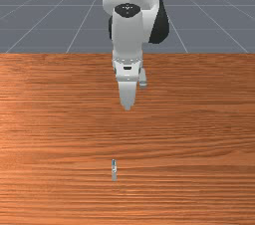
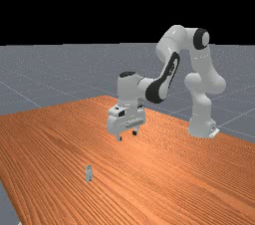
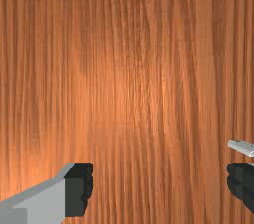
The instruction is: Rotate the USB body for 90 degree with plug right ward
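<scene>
While the gripper (image 2: 127, 135) stands wide open, holding nothing, above the tabletop (image 1: 199, 119), the USB body (image 1: 114, 170) rests well apart, nearer the front view's bottom edge. A straight descent would probably grasp nothing; incomplete alignment over the slender USB body could instead knock it askew.

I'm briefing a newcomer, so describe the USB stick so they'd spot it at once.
In the front view, find the tool over the orange-brown wooden table. From there, go toward the picture's bottom edge, slightly to the view's left. The USB stick is the small, slim grey thing resting on the wood, not hanging like the tool.
</scene>
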### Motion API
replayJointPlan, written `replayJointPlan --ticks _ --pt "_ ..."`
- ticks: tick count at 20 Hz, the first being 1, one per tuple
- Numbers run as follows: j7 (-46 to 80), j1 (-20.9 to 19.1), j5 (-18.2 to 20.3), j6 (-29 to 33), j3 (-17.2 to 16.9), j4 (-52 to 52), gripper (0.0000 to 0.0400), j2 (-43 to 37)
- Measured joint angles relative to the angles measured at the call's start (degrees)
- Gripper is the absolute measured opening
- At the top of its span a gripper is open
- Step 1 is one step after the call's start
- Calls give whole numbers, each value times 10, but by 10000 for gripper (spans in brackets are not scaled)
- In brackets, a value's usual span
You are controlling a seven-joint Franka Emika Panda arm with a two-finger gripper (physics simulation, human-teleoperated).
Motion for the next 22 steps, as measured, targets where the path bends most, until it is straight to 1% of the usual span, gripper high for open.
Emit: replayJointPlan --ticks 1,2,3,4,5,7,9,10,11,14,19,21,22 --pt "0 0 0 0 0 0 243 0" --pt "0 0 0 0 0 0 148 0" --pt "0 0 0 0 0 0 90 0" --pt "0 0 0 0 0 0 54 0" --pt "0 0 0 0 0 0 33 0" --pt "-11 -3 0 0 1 0 12 0" --pt "-4 -2 -4 0 -3 0 5 0" --pt "4 2 -20 0 -11 0 3 0" --pt "-52 -16 -2 0 1 1 2 1" --pt "-98 -40 1 -2 -4 6 0 4" --pt "-130 -72 8 -7 -18 20 0 12" --pt "-118 -74 7 -25 -23 35 0 23" --pt "-116 -74 6 -50 -24 64 0 40"
